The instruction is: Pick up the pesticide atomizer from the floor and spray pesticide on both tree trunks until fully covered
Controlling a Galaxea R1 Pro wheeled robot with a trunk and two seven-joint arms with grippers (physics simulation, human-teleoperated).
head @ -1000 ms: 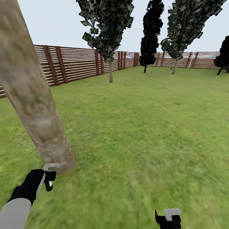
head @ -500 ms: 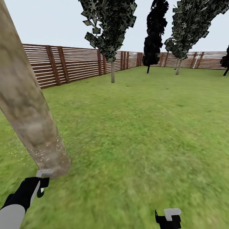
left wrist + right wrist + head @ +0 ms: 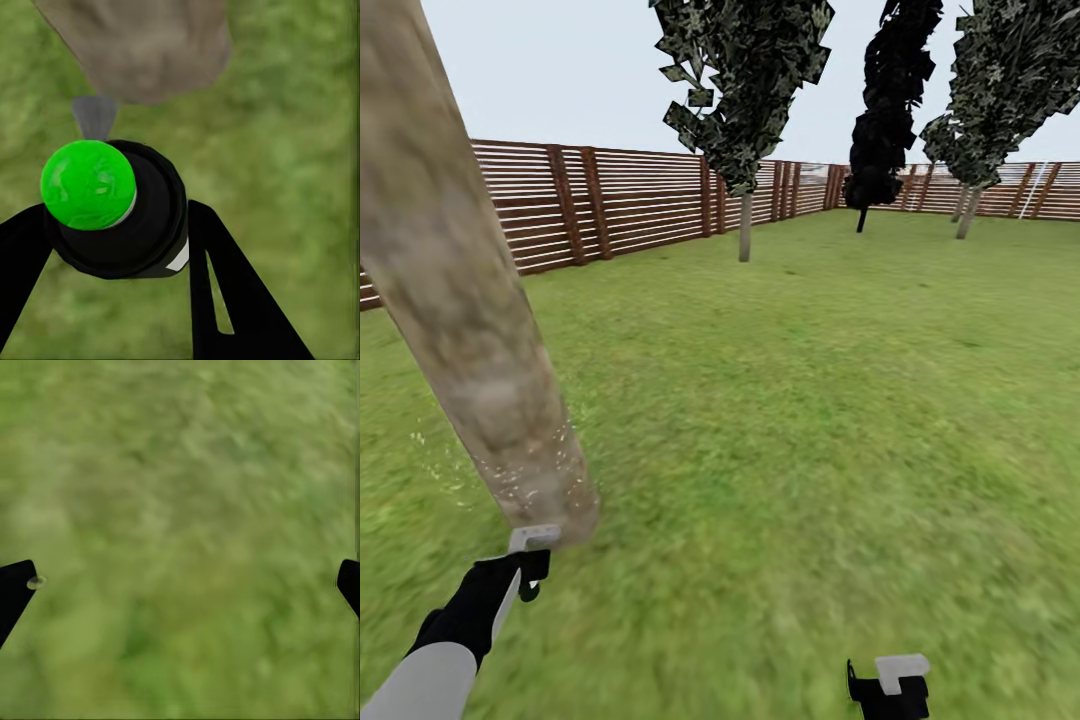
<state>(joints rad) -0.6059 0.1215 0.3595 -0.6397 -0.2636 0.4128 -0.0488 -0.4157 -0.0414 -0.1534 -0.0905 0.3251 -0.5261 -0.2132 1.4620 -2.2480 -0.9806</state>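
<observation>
Pesticide atomizer point(image 3: 112, 214), black-bodied with a bright green round cap and a grey nozzle, pinched between the black fingers point(image 3: 225, 292) of the left gripper point(image 3: 525, 565). Held low just beside the foot of the near tree trunk point(image 3: 470, 300), nozzle towards its base, pale specks dotting the bark there. Right gripper point(image 3: 180, 585) spread wide over bare lawn point(image 3: 810, 400). Farther off, a second tree point(image 3: 745, 100) near the slatted fence point(image 3: 610, 200).

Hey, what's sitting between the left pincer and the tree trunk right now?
The atomizer, gripped by the left pincer; its grey nozzle points at the trunk's base, seen in the left wrist view. Beyond it, only grass.
</observation>
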